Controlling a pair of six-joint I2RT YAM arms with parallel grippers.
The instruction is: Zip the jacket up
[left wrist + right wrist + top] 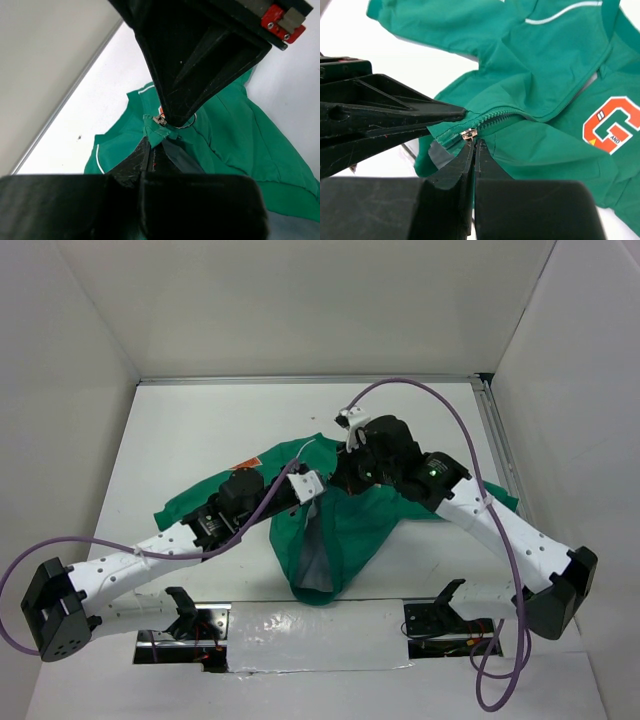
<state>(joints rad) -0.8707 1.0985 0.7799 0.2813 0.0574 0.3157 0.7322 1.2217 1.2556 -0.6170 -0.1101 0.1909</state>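
Note:
The green jacket [350, 530] lies mid-table, its hem end lifted between both grippers. Its orange "G" patch [612, 125] and white piping [560, 15] show in the right wrist view. My left gripper [308, 485] is shut on the jacket's bottom edge beside the zipper [148, 150]. My right gripper [345, 472] is shut, tips right at the small metal zipper slider [468, 134], pinching its pull [474, 144]. The zipper teeth [500, 117] are still apart past the slider. The left gripper's fingers [395, 112] hold fabric just left of the slider.
White walls enclose the table on three sides, with a metal rail [300, 380] along the back. Purple cables [440, 400] loop over the right arm. Two black brackets [185, 610] [440, 605] stand at the near edge. The jacket's grey lining [318, 560] hangs open.

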